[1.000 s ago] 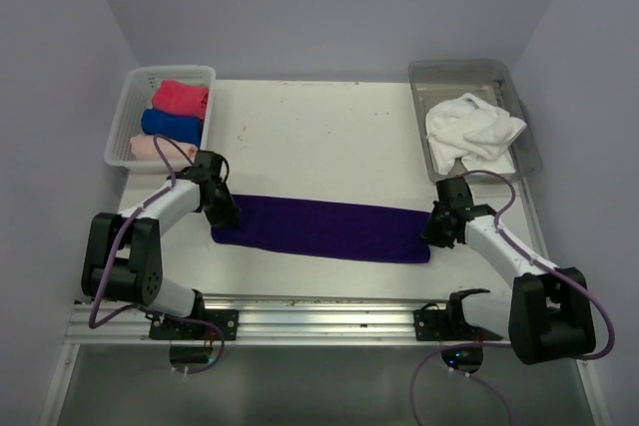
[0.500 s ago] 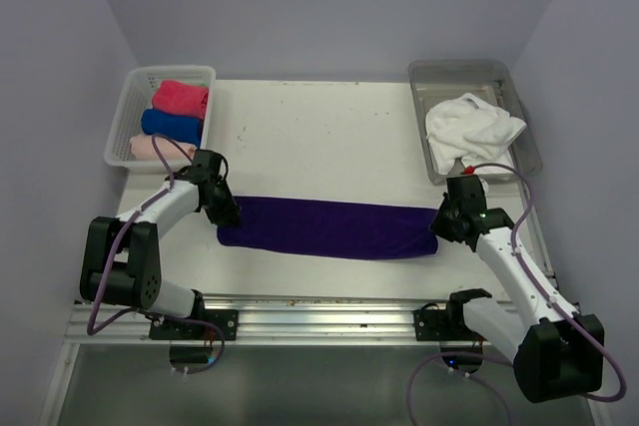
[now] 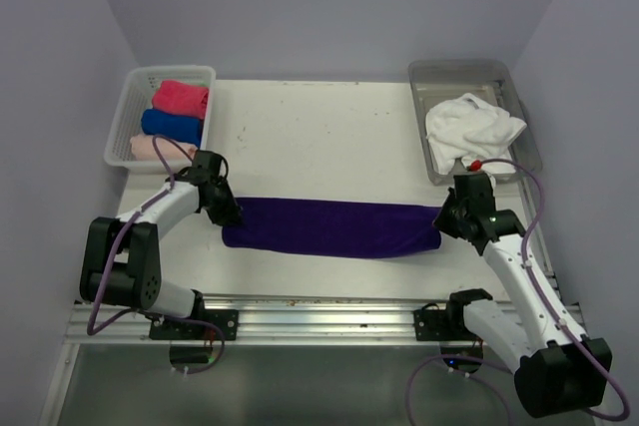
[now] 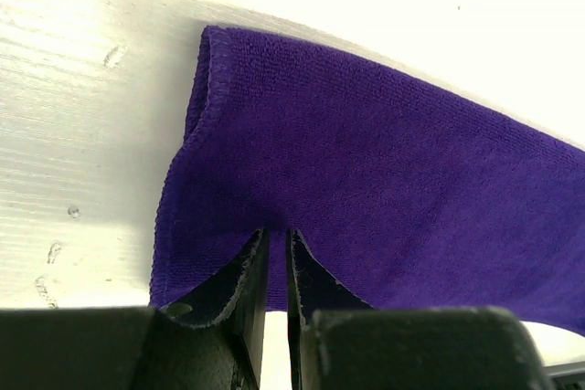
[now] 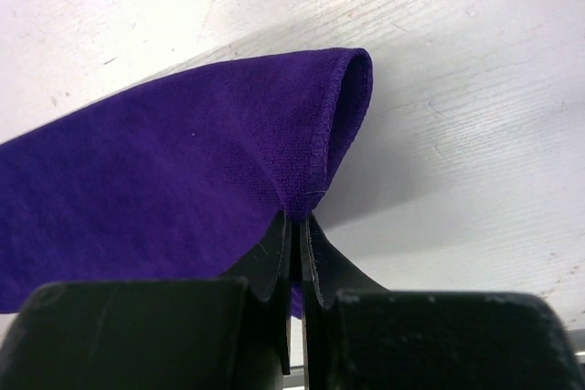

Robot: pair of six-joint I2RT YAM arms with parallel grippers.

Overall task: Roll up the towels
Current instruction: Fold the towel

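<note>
Right, overhead first: one deep purple towel (image 3: 331,228), folded into a long narrow strip, stretched left to right across the near half of the table (image 3: 319,137). Left gripper (image 3: 226,214) at its left end, arm reaching forward and bent inward; right gripper (image 3: 446,224) at its right end, arm stretched well forward. Three rolled towels in the white lattice basket (image 3: 125,117), far left: hot pink towel (image 3: 182,97), blue towel (image 3: 172,125), pale pink towel (image 3: 150,147). One crumpled white towel (image 3: 471,129) in the grey tray (image 3: 469,72), far right.

Over to the left wrist: jaws nearly closed, empty just over the strip's left end, end fold curled up beside them.

Right wrist now: jaws pressed together on the end hem, cloth lifted into a small arch off the table.
</note>
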